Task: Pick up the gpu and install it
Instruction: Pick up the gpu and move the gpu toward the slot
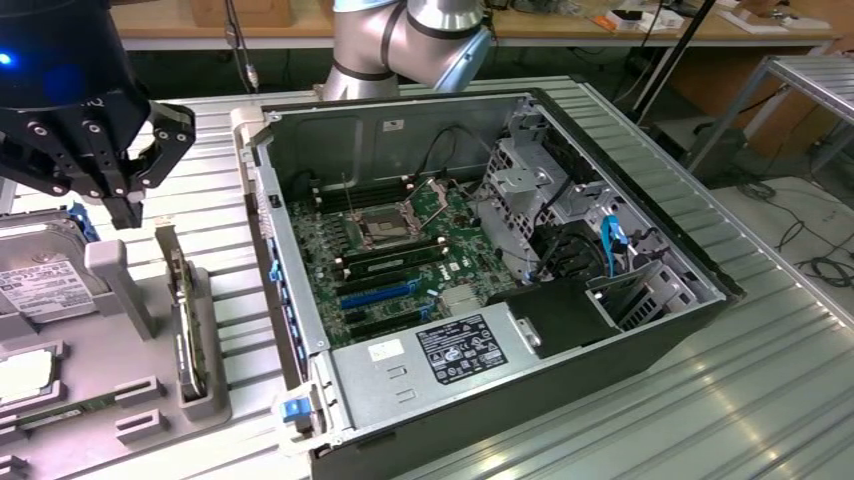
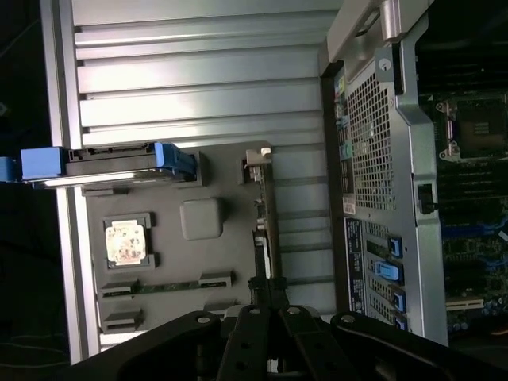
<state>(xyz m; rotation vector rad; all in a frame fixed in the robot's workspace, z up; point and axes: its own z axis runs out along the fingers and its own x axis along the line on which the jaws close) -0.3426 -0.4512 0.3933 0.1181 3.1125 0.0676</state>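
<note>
The gpu (image 1: pixel 184 320) stands on edge just below our end effector (image 1: pixel 128 205), whose fingers are pinched together, empty. We judge the grey tray (image 1: pixel 100 350) props it upright for a top grasp; beside it the open case (image 1: pixel 320 140) lies slots-up on the bench (image 1: pixel 761 400).

The ribbed silvery metal bench (image 1: pixel 747 400) spreads beneath and around the jaws, its grooves catching bright light, while well beyond them a cluttered wooden worktop (image 1: pixel 587 30) runs along the back and a metal-framed table (image 1: pixel 807 70) stands over grey floor (image 1: pixel 781 205) strewn with black cables (image 1: pixel 825 268).
</note>
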